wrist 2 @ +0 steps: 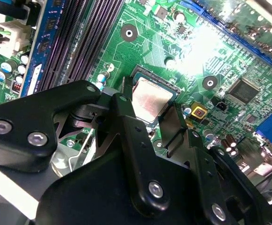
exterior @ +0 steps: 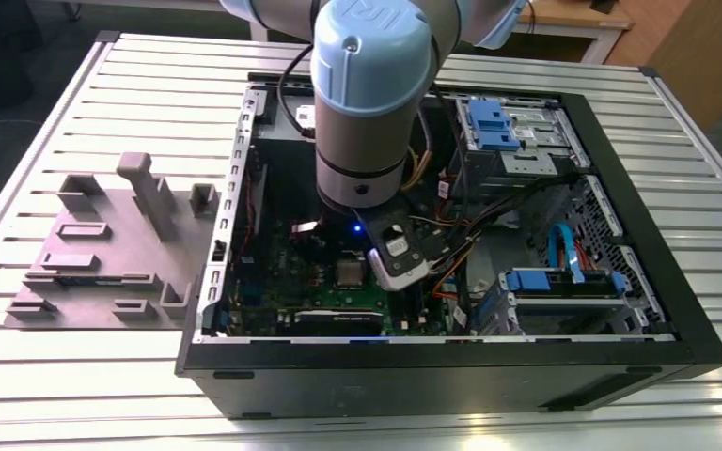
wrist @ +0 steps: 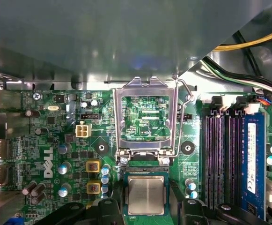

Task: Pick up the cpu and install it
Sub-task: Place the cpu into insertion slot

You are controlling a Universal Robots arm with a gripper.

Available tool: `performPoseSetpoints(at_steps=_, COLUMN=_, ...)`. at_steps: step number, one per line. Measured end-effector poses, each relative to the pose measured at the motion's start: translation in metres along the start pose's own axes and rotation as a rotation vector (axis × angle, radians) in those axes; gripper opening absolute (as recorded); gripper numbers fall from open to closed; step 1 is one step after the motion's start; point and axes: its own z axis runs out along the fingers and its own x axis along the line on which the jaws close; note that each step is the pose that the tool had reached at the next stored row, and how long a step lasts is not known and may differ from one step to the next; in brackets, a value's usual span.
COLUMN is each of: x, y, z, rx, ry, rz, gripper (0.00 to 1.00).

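Note:
The cpu (wrist: 146, 194), a small square chip with a silvery top, lies level in the dark socket on the green motherboard (wrist: 51, 140). It is also visible in the second wrist view (wrist 2: 150, 100) and the exterior view (exterior: 353, 272). My gripper (wrist: 146, 206) is down inside the open computer case (exterior: 436, 362), straddling the chip. Its black fingers (wrist 2: 125, 101) sit close against two opposite sides of the cpu. The socket's metal frame (wrist: 145, 89) is swung open and stands beyond the chip, its wire lever (wrist: 185, 117) raised beside it.
Memory slots (wrist: 229, 159) run beside the socket. Cables (exterior: 487, 207) and blue drive bays (exterior: 493, 122) crowd the case on the exterior view's right. A grey plastic fixture (exterior: 110, 254) lies on the slatted table (exterior: 60, 113) to the case's left.

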Motion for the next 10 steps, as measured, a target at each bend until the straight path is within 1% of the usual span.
performPoseSetpoints(at_steps=3, x=0.0002, y=-0.0002, z=0.0014, rx=0.0006, ry=0.0003, rz=0.001, gripper=0.47)
performPoseSetpoints(at_steps=10, x=0.0001, y=0.0, z=0.002, rx=0.0, ry=0.0, rz=0.002, gripper=0.47)
